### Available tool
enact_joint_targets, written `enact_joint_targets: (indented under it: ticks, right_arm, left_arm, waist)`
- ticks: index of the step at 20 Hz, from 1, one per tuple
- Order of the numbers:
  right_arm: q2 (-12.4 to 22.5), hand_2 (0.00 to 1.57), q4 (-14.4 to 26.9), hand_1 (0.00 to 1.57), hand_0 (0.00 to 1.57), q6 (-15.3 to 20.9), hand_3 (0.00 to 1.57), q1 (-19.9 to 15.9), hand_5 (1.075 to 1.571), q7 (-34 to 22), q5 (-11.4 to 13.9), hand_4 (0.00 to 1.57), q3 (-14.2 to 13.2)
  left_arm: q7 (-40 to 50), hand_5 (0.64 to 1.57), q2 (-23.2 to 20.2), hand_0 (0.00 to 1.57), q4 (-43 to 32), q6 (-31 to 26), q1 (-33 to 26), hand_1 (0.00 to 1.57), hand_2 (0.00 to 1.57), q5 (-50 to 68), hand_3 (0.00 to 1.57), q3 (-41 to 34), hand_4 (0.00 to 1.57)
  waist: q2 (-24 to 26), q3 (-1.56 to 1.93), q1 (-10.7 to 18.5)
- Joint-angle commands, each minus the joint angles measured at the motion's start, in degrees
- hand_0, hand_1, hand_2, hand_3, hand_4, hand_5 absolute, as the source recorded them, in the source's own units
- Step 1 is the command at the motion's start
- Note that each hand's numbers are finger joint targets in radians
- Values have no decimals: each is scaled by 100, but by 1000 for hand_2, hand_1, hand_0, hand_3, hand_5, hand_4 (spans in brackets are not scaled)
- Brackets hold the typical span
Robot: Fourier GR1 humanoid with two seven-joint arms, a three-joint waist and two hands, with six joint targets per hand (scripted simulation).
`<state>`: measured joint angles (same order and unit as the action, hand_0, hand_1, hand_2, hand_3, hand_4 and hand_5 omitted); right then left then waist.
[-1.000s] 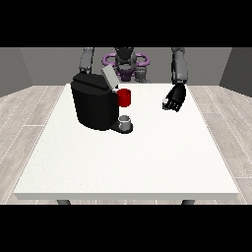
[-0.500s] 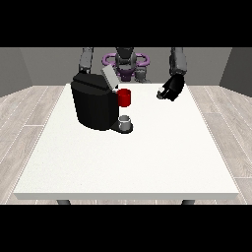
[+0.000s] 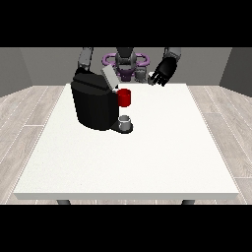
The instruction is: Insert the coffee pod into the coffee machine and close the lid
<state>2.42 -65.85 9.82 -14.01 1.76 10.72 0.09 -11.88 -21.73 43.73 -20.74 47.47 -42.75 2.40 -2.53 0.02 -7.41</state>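
Black coffee machine (image 3: pixel 93 106) – red front part (image 3: pixel 124 97); white table (image 3: pixel 147 147); black hand (image 3: pixel 162 74).

No text, label, brand, number or sign can be read on anything in view.

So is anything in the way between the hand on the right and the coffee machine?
Nothing visible. The hand at the view's right is raised near the table's far edge, and only bare table lies between it and the coffee machine, whose lid stands open.

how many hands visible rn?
1: the hand at the view's right, raised over the table's far edge. The other may be hidden behind the coffee machine.
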Motion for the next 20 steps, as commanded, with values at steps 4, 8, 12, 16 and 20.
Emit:
enact_joint_targets:
  ticks: [4, 8, 12, 16, 20]
  right_arm:
    - [-235, 0, -167, 0, 0, 237, 0, -163, 1571, -49, -30, 0, 261]
    - [-58, 0, -269, 0, 0, -145, 0, -192, 1571, 261, -30, 0, 176]
    - [-153, 0, -492, 0, 0, -51, 0, -229, 1571, -13, -57, 0, 181]
    - [120, 0, -704, 0, 0, -81, 0, -767, 1571, -158, -142, 0, -96]
    - [160, 0, -879, 0, 0, -134, 0, -828, 1571, -190, -55, 0, 13]
  left_arm:
    - [353, 1571, 137, 1416, 122, -265, 669, 1416, 1421, 71, 1378, -232, 537]
    - [817, 1571, 11, 1221, -51, -553, 1270, 1221, 1266, 350, 1292, -666, 509]
    - [1178, 1571, 113, 1268, -171, -599, 1546, 1268, 1295, 452, 1269, -835, 488]
    - [846, 1571, -144, 1155, -150, -253, 1688, 1155, 1247, 221, 1266, -780, 484]
    - [1014, 1571, -385, 1222, -362, -290, 2052, 1222, 1288, 194, 1238, -937, 475]
  waist:
    - [-125, 0, -181]
    - [-294, 0, -520]
    - [-228, 0, -728]
    - [-801, -1, -821]
    - [-1027, -2, -1090]
